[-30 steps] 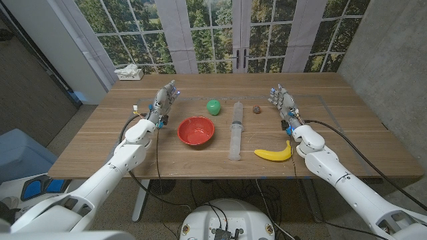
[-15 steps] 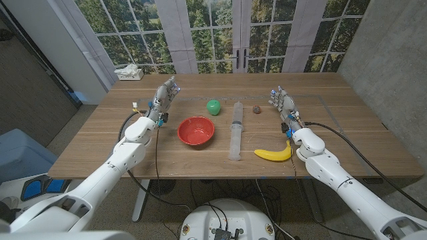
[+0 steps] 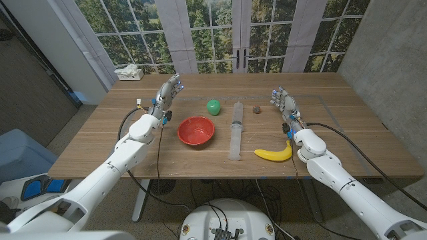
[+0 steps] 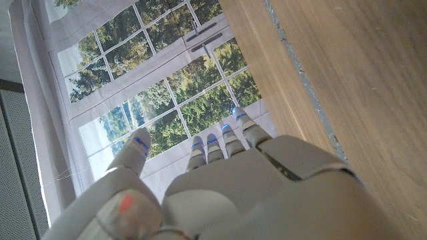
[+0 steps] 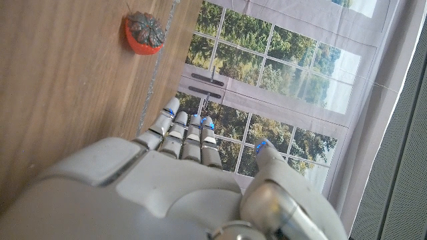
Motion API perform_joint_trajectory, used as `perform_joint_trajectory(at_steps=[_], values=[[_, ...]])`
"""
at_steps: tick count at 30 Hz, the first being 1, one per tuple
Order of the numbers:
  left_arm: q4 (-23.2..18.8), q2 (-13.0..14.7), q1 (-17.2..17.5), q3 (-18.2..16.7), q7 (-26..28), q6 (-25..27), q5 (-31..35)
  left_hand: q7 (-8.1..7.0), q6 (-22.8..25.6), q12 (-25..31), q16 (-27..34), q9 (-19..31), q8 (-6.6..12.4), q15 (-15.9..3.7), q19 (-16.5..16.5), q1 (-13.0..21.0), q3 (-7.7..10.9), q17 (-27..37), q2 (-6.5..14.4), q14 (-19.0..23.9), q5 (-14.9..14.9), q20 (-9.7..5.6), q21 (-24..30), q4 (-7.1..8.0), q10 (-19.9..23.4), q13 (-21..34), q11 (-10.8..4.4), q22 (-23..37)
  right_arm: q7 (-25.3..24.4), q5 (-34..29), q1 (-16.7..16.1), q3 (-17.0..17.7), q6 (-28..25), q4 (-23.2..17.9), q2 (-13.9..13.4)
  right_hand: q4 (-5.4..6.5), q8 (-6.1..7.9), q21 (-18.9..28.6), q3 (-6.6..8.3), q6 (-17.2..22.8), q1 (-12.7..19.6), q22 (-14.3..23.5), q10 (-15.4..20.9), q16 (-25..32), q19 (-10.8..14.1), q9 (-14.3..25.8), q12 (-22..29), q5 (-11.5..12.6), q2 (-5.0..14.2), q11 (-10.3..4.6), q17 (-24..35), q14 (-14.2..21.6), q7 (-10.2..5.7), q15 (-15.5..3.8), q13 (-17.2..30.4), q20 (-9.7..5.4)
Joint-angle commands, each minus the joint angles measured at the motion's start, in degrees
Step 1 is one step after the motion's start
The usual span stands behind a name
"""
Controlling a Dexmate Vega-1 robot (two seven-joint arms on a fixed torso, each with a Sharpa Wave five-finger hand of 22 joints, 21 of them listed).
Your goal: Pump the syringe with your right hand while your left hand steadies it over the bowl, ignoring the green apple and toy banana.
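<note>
Lying lengthwise beside the red bowl [image 3: 196, 130], the clear syringe [image 3: 235, 131] sits untouched; left hand [image 3: 167, 94] and right hand [image 3: 282, 101] both released, holding nothing.

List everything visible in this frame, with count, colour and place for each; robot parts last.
syringe: one, clear, table middle, lying lengthwise, right of the bowl.
bowl: one, red, left of the syringe.
green apple: one, behind the bowl.
toy banana: one, yellow, near edge, beside the right arm.
small toy fruit: one, red with dark top, beyond the syringe on the right.
tissue box: one, white, far left corner.
table: one, wooden.
left hand: open, raised left of the bowl.
right hand: open, behind the banana.
</note>
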Motion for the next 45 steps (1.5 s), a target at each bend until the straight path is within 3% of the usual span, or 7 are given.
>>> perform_joint_trajectory(at_steps=[1,16,45], values=[[-4.48,1.47,0.48,1.08,4.8,2.02,6.61,-0.12,0.81,0.25,0.5,0.31,0.44,-0.1,0.89,0.83,0.11,0.33,-0.05,0.79,-0.2,-0.03,0.42,-0.88,0.87,0.32,-0.2,0.3,-1.04,-0.88,-1.46,0.36,-0.29,-2.28,-0.9,-0.93,0.33,-0.23,0.32,0.88,0.82,0.17,0.81,0.43,0.94,0.19,0.5,-0.11,-0.16,0.03,-0.13,0.74,0.26,0.25,-0.1,0.16],[-7.91,2.27,-0.57,2.8,7.85,4.52,14.34,-0.15,1.97,0.23,0.37,0.36,0.49,-0.17,1.55,1.61,0.25,0.37,-0.06,1.71,-0.38,0.12,0.32,-2.25,1.84,0.37,-0.04,0.35,-1.14,-1.84,-2.21,0.6,-0.12,-4.07,-1.81,-2.48,0.58,-0.88,0.82,1.97,1.99,0.21,1.75,0.46,1.6,0.22,0.7,0.01,-0.06,-0.04,-0.51,1.0,0.12,0.23,-0.45,0.51],[-14.83,2.84,-2.6,6.35,11.0,12.96,25.75,-0.28,2.33,-0.06,0.1,0.42,0.15,-0.48,1.9,2.51,0.35,0.39,0.1,2.56,-0.56,0.12,0.03,-3.53,2.44,0.41,-0.58,0.39,0.47,-2.55,-3.34,1.13,1.4,-5.46,-3.26,-3.68,0.53,-2.02,0.98,2.75,2.4,0.25,2.47,0.6,2.21,0.27,0.72,0.09,0.23,0.1,-0.72,1.12,0.42,0.26,-0.92,0.68]])
